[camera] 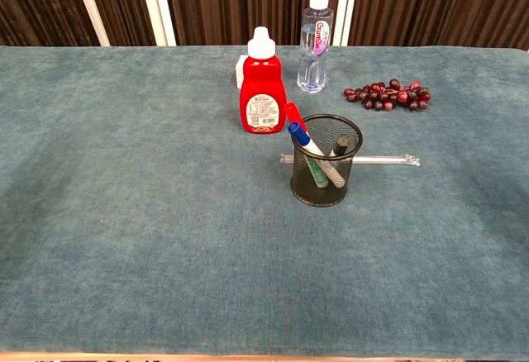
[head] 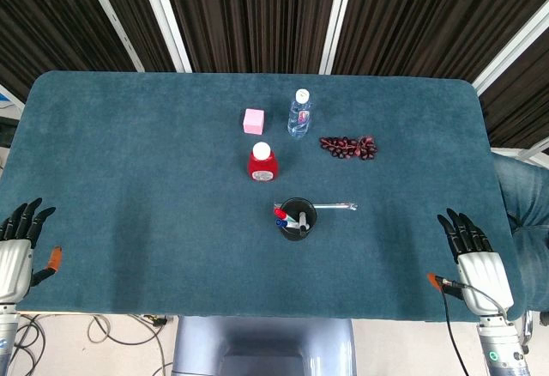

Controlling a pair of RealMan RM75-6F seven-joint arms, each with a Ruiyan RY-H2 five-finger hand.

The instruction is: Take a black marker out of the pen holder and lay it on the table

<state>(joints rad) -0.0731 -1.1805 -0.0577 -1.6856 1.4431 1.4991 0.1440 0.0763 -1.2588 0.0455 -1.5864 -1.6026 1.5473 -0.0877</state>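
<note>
Black marker (camera: 339,149) leans upright inside the mesh pen holder (camera: 326,182), untouched; left hand (head: 19,247) and right hand (head: 473,260) hover above the table's (head: 129,161) near corners, fingers spread, holding nothing.

Red bottle (camera: 263,93), water bottle (camera: 316,44), pink cube (head: 253,120), grapes (camera: 388,95) mid-table; clear rod (camera: 384,160) nearer.

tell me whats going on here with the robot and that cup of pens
Nothing is being handled at this moment. The left hand and the right hand both hover above the near edge of the table, fingers apart and holding nothing. The mesh pen holder stands mid-table with red-, blue- and black-capped markers in it; the black marker is not yet taken out. Behind it lie a clear rod, a red bottle, a water bottle, grapes and a pink block.
</note>
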